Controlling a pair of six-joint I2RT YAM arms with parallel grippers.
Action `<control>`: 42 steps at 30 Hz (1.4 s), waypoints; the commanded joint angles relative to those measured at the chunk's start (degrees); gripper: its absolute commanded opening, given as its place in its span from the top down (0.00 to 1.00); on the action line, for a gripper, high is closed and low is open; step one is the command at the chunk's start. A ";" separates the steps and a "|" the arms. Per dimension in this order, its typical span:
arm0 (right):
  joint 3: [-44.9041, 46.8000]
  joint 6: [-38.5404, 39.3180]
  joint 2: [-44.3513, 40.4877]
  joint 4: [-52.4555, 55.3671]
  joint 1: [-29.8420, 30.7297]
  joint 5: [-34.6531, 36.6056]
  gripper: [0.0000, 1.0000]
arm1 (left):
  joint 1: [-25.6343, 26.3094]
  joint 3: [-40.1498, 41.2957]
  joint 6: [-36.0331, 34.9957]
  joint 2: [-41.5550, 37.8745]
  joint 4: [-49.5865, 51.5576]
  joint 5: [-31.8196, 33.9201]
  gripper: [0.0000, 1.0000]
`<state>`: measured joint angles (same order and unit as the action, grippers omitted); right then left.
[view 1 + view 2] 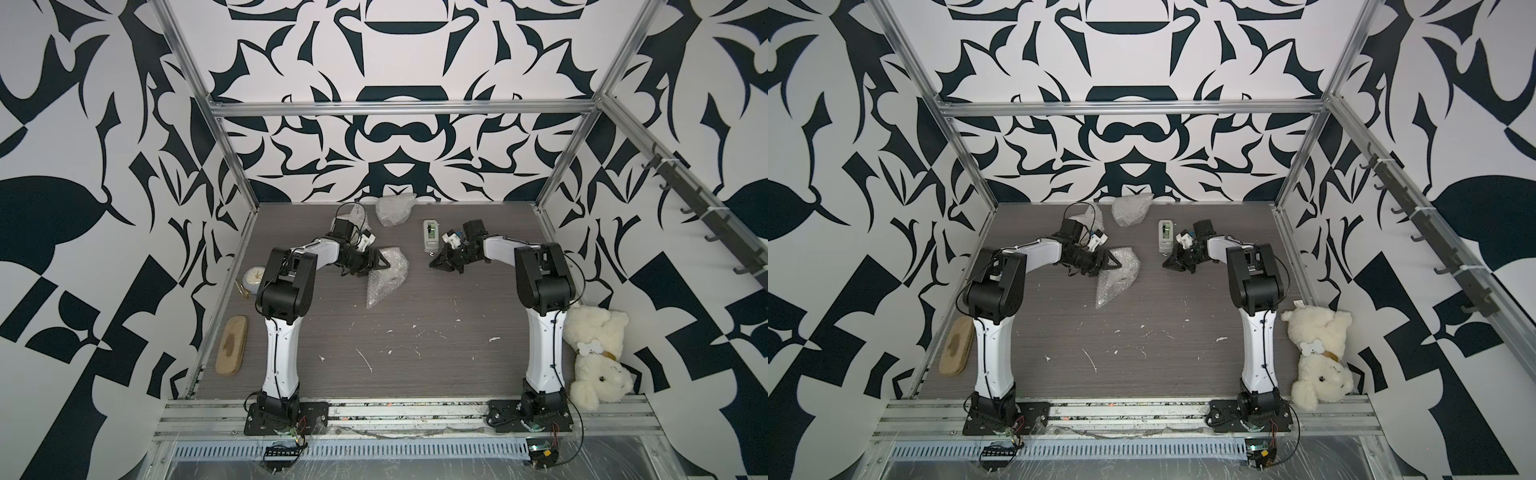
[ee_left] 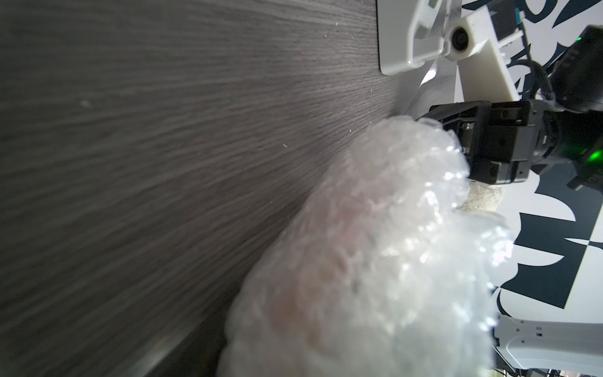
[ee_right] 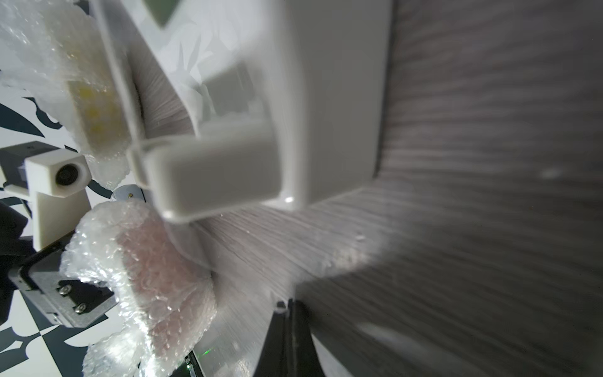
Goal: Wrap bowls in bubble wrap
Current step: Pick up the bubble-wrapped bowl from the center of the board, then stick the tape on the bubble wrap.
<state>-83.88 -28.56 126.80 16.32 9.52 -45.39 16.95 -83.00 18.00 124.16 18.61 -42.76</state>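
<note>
Grey bench (image 1: 415,340) with a tape dispenser (image 1: 431,235). On the dispenser's left-arm side, the left claw (image 1: 380,266), partly open, clasps a bubble wrap bundle (image 1: 390,278). A second bundle (image 1: 395,210) and a third bundle (image 1: 353,212) lie farther back. The right claw (image 1: 434,264), closed and empty, sits just beside the dispenser. No bare bowl shows, so wrapping seems nearly finished

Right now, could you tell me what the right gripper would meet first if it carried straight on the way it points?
Probably the tabletop: the shut right gripper points down at it. The tape dispenser sits beside that line; height is unclear.
</note>
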 commanded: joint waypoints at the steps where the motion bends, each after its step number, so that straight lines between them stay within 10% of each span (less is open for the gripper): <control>1: 2.29 -0.59 -2.64 0.67 -0.99 0.20 1.00 | 0.50 1.44 -0.42 1.96 1.96 2.53 0.37; 27: 10.35 -1.32 -10.38 -1.11 -6.12 -4.65 1.00 | 0.89 1.88 -0.38 2.27 0.95 2.12 0.37; 42: -13.45 13.61 -11.65 30.78 8.01 -9.21 1.00 | 3.06 0.70 -0.33 4.43 -0.53 1.45 0.37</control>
<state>-94.26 -18.96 115.31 38.13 14.87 -52.51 19.03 -83.26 18.04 125.19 15.53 -43.79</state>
